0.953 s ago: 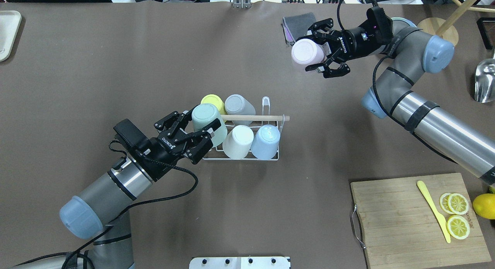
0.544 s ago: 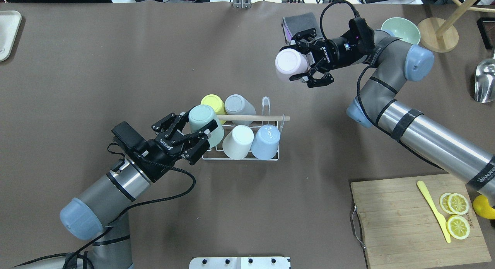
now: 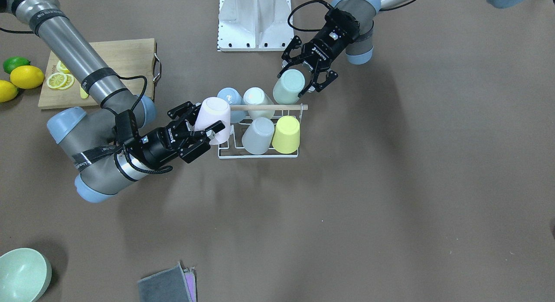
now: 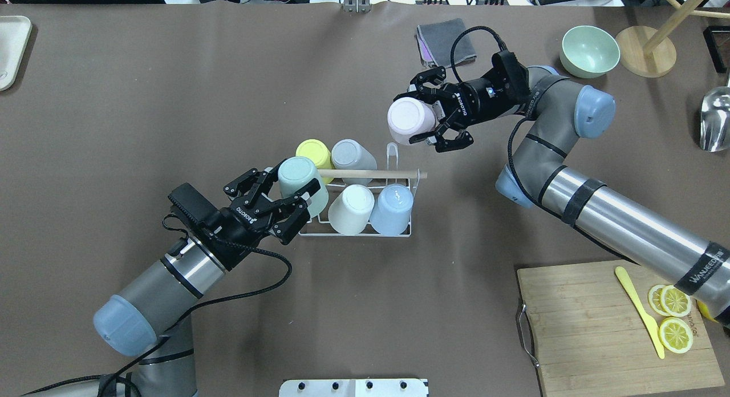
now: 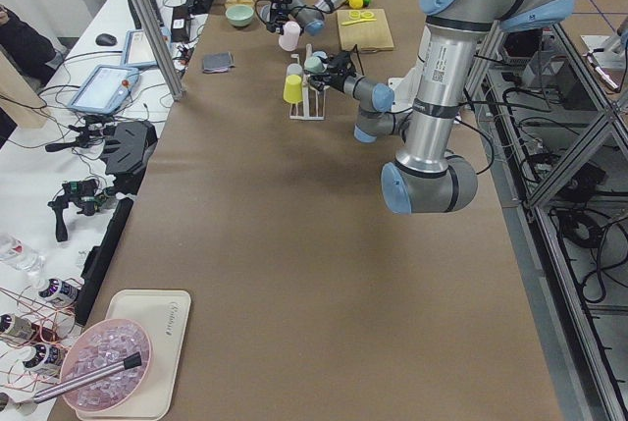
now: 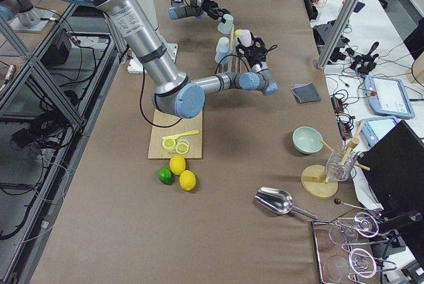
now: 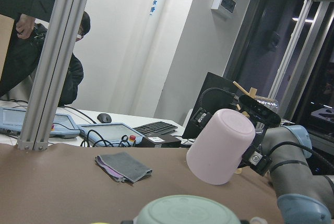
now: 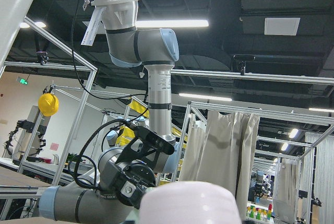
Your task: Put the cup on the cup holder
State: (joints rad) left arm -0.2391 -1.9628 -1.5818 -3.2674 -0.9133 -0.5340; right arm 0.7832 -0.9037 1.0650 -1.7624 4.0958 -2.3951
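The cup holder, a white wire rack (image 4: 365, 233) with a wooden rod (image 4: 373, 173), stands mid-table and also shows in the front view (image 3: 260, 155). Upside down on it are a yellow cup (image 4: 312, 152), a grey cup (image 4: 352, 154), a whitish cup (image 4: 351, 210) and a light blue cup (image 4: 393, 206). My left gripper (image 4: 291, 185) is shut on an inverted mint-green cup (image 4: 301, 179) at the rack's near left end. My right gripper (image 4: 419, 116) is shut on an inverted pink cup (image 4: 406, 120), held in the air just beyond the rack's bare far right prong (image 4: 392, 153).
A cutting board (image 4: 593, 334) with lemon slices and a yellow knife lies near right. A green bowl (image 4: 589, 50), a wooden stand (image 4: 644, 57), a metal scoop (image 4: 716, 120) and a grey cloth (image 4: 447, 40) are at the far right. A tray (image 4: 11, 49) is far left.
My right arm has carried the pink cup left and nearer, down to the rack's far right end. My left gripper with the mint-green cup has barely moved.
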